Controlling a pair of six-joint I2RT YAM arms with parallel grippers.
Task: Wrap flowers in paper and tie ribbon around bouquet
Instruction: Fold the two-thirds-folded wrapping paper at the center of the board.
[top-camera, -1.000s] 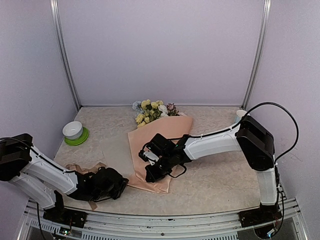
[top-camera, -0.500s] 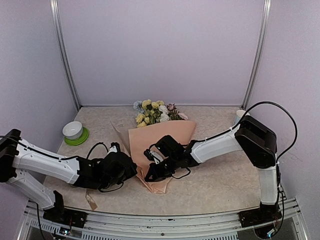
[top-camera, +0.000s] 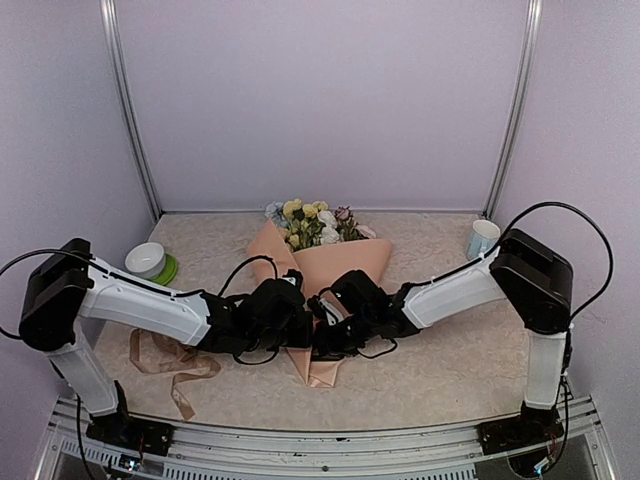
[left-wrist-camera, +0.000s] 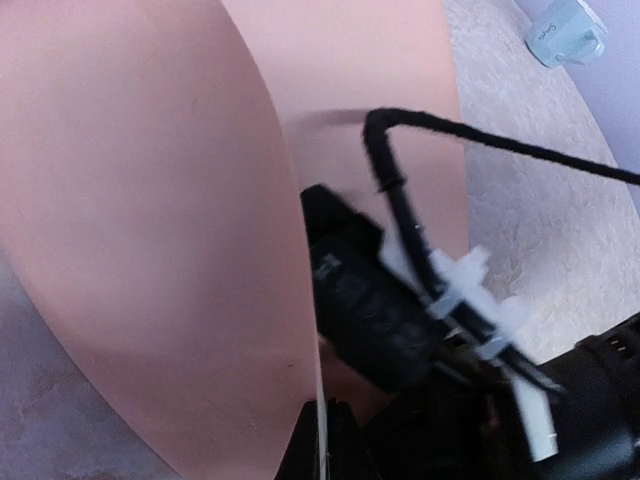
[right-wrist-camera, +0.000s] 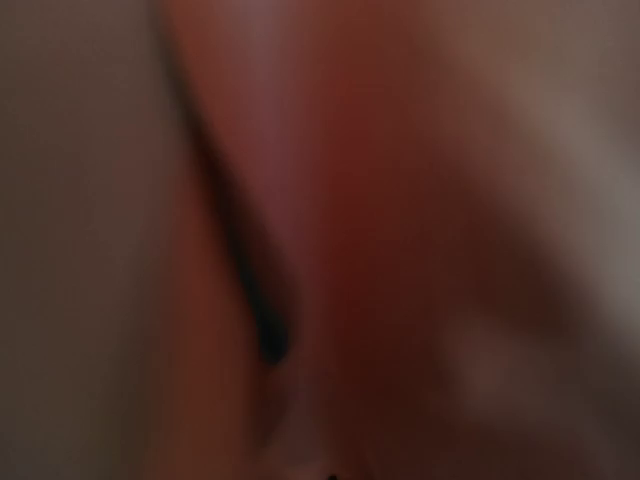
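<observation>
The flowers (top-camera: 308, 224) lie at the back, their blooms poking out of the peach-pink paper (top-camera: 352, 260), which is folded into a cone narrowing toward me. My left gripper (top-camera: 296, 318) is at the cone's left side, shut on the paper's edge (left-wrist-camera: 322, 420). My right gripper (top-camera: 332, 334) is shut and pressed into the cone's waist from the right. Blurred paper (right-wrist-camera: 400, 200) fills the right wrist view, so what its fingers pinch does not show. The tan ribbon (top-camera: 165, 355) lies loose at the front left, apart from both grippers.
A white bowl on a green plate (top-camera: 150, 263) stands at the left. A pale blue cup (top-camera: 483, 238) stands at the back right. My right arm's black wrist and cable (left-wrist-camera: 370, 310) sit close in front of my left gripper.
My left arm swept from the front left up to the cone, carrying the paper's left flap over the stems. The cone has narrowed. My right gripper shifted slightly right.
</observation>
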